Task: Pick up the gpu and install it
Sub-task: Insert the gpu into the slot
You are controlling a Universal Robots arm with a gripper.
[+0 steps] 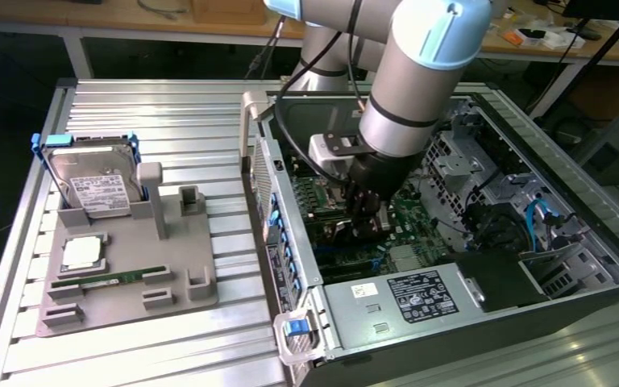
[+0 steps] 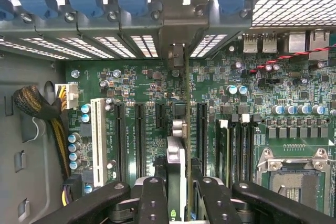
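Wrist view, nearest first: the hand [image 2: 178, 195] is clamped on the gpu [image 2: 177, 153], its dark fingers [image 2: 152, 198] pinching both faces of the card. The card stands on edge above the long slots of the motherboard [image 2: 131, 82], its far end toward the case's vented rear wall [image 2: 131, 45]; whether its connector has entered a slot I cannot tell. I judge the card light and stiff but fragile, best gripped along its top edge, clear of components, and kept upright. In the exterior view the arm [image 1: 417, 81] reaches down into the computer case [image 1: 288, 266] on the counter [image 1: 159, 105].
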